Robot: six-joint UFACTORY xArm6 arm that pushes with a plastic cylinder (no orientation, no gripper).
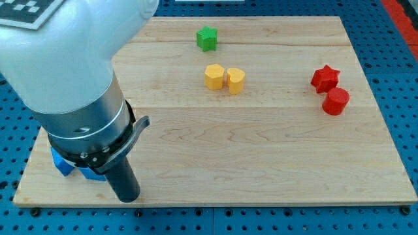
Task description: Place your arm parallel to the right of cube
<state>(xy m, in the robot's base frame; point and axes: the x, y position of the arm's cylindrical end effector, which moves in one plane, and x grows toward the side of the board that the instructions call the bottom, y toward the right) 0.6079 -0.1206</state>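
Observation:
My tip (128,198) rests on the wooden board (261,156) near its bottom-left edge. Two blue blocks sit just left of the rod; the arm hides most of them. Only a corner of the left blue block (61,164) and a sliver of the right blue cube (92,173) show. The tip is right of and slightly below the blue cube, close to it; contact cannot be told.
A green star block (207,38) lies at the view's top centre. Two yellow blocks (214,76) (236,80) sit side by side below it. A red star (324,78) and a red cylinder-like block (336,101) lie at the view's right.

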